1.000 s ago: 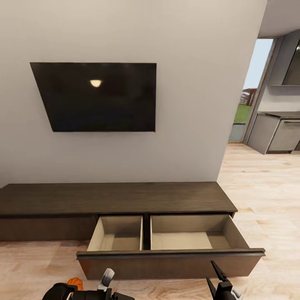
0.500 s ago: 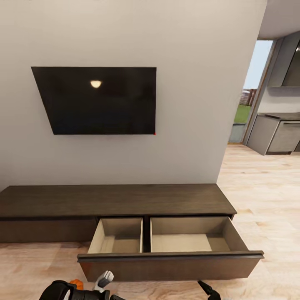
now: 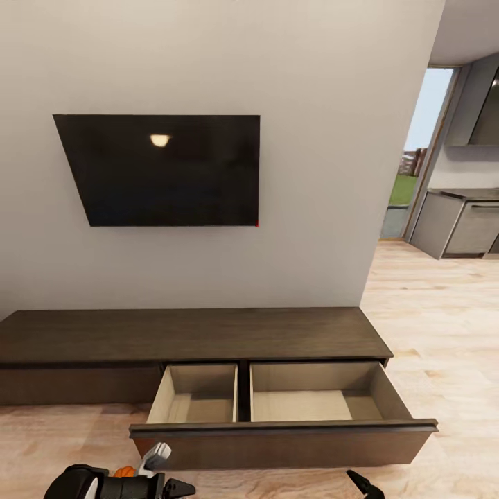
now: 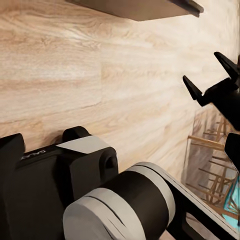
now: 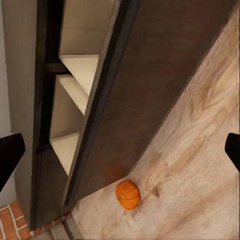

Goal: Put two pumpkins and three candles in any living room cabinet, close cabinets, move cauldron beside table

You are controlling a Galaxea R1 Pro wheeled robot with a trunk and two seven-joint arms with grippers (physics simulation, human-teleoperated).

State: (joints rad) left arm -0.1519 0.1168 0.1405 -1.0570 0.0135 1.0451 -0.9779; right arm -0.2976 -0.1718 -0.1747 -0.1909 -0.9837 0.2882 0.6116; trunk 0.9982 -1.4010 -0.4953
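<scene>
The cabinet (image 3: 187, 333) runs along the wall, its wide drawer (image 3: 277, 443) pulled out with two bare pale compartments. A small orange pumpkin (image 5: 128, 194) lies on the floor just in front of the drawer front, with nothing holding it. From the head it peeks out as an orange patch (image 3: 125, 473) behind my left arm (image 3: 104, 485). My right gripper (image 5: 120, 150) hangs open above the drawer front and floor, the pumpkin a little beyond it. My left gripper (image 4: 120, 150) is open and faces my right arm, whose spread fingers (image 4: 200, 92) show. Candles, cauldron and table are out of view.
A dark TV (image 3: 166, 170) hangs on the grey wall above the cabinet. Pale wood floor (image 3: 430, 326) stretches to the right toward a doorway (image 3: 416, 159) and grey kitchen units (image 3: 464, 225). A strip of brick (image 5: 15, 220) lies past the cabinet's end.
The head view has shifted slightly, so the TV sits lower in the picture. My left arm has slid left and slightly up by the pumpkin. My right gripper has sunk to the picture's bottom edge.
</scene>
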